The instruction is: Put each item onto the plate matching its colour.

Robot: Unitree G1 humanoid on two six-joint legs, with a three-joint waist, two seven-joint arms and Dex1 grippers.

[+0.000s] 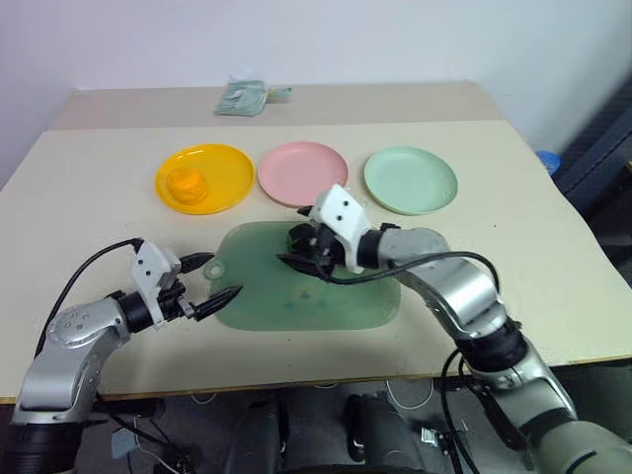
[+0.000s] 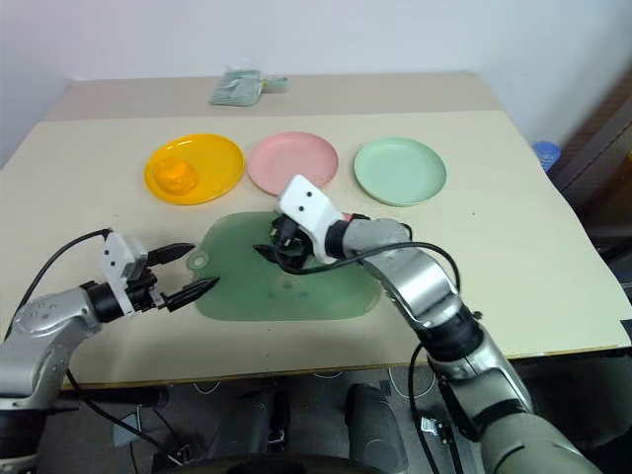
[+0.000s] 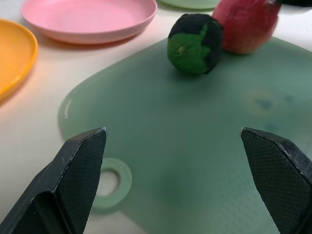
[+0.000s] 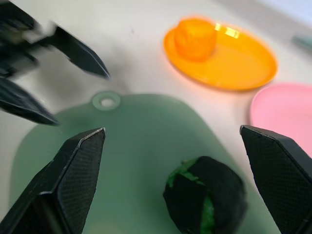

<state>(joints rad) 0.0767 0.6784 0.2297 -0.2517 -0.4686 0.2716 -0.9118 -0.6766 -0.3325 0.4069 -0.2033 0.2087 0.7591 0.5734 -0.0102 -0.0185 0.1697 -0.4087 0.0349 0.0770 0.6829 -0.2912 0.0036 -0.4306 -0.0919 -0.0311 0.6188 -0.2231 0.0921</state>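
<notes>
Three plates were lined up across the far side of the table: the yellow plate on the left, the pink plate in the middle, the green plate on the right. The orange was already seated on the yellow plate, toward its left side. The pink and green plates were bare.

In front of the plates the green mat was laid flat, its hanging hole at the left corner. On the mat, the dark ball was seen sitting upright, and the apple was found just beside it, close enough that contact could not be ruled out. Both were at the mat's far part, nearer the pink plate than the near edge.

The right gripper was held over that far part of the mat, angled down and to the left. Its jaws were spread wide, with the ball framed between them in the wrist view, and nothing was gripped. Whether a finger was touching the ball could not be told.

The left gripper was poised at the mat's left edge, beside the hole, pointed right toward the fruit. Its jaws too were opened wide and nothing was held.

A folded cloth was left at the table's far edge.
</notes>
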